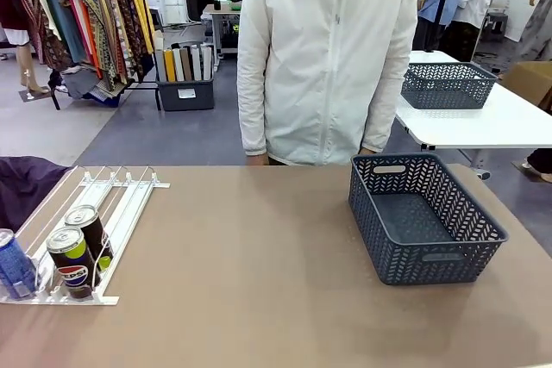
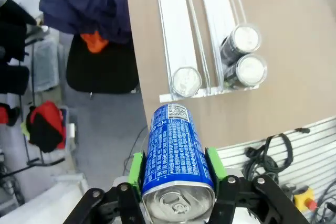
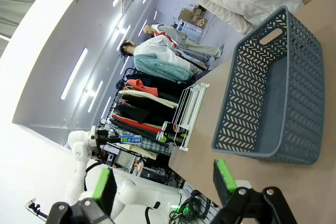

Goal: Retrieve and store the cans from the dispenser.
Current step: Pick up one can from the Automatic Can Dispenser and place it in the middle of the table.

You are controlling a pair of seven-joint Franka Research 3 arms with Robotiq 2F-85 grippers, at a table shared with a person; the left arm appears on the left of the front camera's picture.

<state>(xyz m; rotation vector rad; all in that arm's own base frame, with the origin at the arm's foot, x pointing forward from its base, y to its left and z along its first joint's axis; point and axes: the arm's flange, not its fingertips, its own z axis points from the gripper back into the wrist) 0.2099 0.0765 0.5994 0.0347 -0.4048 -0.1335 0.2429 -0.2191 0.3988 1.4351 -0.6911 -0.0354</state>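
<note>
Table (image 1: 259,290) w/ dispenser (image 1: 121,194); clothes rack (image 1: 86,6) behind

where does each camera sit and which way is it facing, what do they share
Front view: fixed on the robot's side, looking across the table at the person; dispenser left, basket right.
Left wrist view: above the table's near edge, looking down past the left hand, shut on a blue can, at the dispenser.
Right wrist view: rolled sideways, looking past the open right hand at the basket.
Shared: front and left wrist both show two black cans in one lane.
</note>
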